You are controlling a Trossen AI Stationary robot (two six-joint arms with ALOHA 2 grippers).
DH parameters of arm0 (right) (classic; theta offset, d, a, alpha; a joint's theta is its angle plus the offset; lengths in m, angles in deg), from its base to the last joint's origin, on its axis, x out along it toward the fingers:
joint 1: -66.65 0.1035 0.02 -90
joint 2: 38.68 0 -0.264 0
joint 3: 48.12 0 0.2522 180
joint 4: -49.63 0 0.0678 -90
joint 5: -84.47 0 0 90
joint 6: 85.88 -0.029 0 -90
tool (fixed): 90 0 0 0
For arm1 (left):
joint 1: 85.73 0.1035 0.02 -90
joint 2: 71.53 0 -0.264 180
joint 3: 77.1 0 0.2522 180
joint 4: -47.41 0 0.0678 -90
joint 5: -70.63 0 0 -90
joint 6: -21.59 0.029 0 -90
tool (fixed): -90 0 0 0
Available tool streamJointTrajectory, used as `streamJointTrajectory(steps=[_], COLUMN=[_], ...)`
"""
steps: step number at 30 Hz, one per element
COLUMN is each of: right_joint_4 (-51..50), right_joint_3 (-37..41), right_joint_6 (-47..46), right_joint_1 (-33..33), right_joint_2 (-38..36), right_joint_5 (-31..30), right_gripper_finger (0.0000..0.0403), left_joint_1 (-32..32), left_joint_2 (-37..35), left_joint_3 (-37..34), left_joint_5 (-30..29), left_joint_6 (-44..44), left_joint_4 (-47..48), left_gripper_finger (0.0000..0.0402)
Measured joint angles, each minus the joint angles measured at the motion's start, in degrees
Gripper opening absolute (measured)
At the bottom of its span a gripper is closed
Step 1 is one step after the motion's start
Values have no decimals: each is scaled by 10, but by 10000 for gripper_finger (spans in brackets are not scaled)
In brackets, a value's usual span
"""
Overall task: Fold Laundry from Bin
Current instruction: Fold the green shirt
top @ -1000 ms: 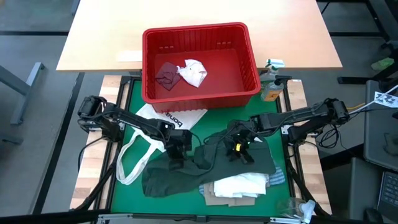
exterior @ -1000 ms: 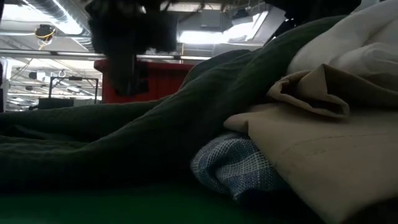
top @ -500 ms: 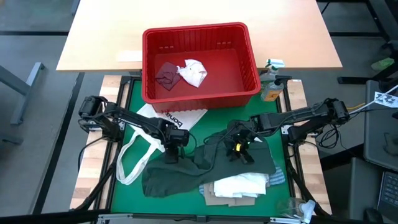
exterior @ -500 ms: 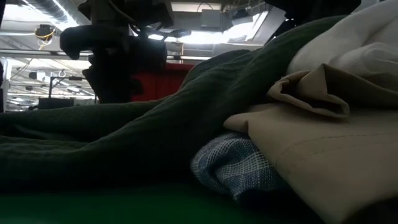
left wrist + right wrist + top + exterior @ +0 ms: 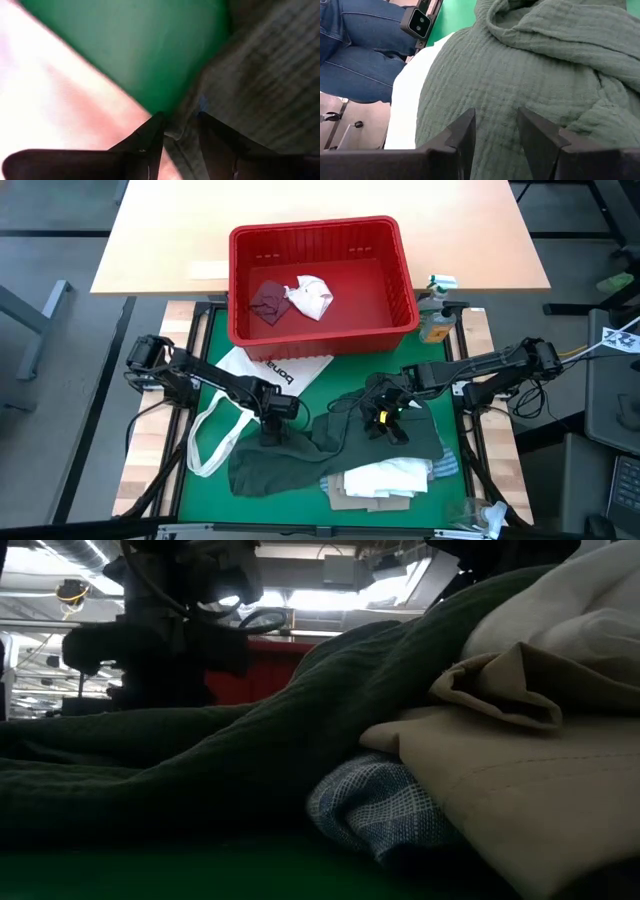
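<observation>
A dark green-grey top [image 5: 300, 455] lies crumpled across the green mat, its near part on a stack of a white shirt [image 5: 385, 477], a tan shirt [image 5: 520, 790] and blue-striped cloth [image 5: 370, 805]. My left gripper [image 5: 180, 120] points steeply down at the top's left edge [image 5: 270, 430], open, one fingertip on each side of that edge. My right gripper [image 5: 495, 112] hangs open above the top's bunched right part [image 5: 383, 418]. The red bin [image 5: 320, 335] at the far side holds a maroon piece [image 5: 266, 302] and a white piece [image 5: 310, 295]. My left gripper comes from above, with the edge of the green-grey top [image 5: 182, 137] in the gap between its fingertips. I cannot tell whether the fingers touch the cloth. The top lies slack on the mat.
A white tote bag [image 5: 262, 375] with long straps lies on the mat left of the top, beside my left gripper. A spray bottle [image 5: 437, 310] stands right of the bin. A person's jeans-clad legs [image 5: 360, 50] show beyond the table's near edge.
My left gripper has sunk toward the mat and shifted a little toward the table's left edge, tipping from a slant to point nearly straight down at the top's edge. The gap between its fingers looks unchanged. The cloth has not moved.
</observation>
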Motion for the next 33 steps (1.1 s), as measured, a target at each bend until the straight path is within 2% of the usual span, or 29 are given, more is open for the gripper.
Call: streamJointTrajectory(steps=[7, 15, 18, 26, 33], right_joint_4=[0, 1, 1, 1, 1], right_joint_3=[0, 0, 0, 0, 0], right_joint_6=[0, 0, 0, 0, 0], right_joint_1=[0, 0, 0, 0, 0], right_joint_2=[0, 0, 0, 0, 0], right_joint_5=[0, -8, -11, -11, -7], right_gripper_finger=[147, 147, 147, 147, 147], left_joint_1=[-3, -3, -3, -8, -47], left_joint_2=[0, 0, 0, 0, 0], left_joint_3=[-17, -17, -14, 80, 178], left_joint_5=[5, 17, 36, 41, 38], left_joint_6=[-7, -32, -32, -30, -35], left_joint_4=[-28, -29, -21, 113, 239], left_gripper_finger=[105, 12, 6, 1, 0])
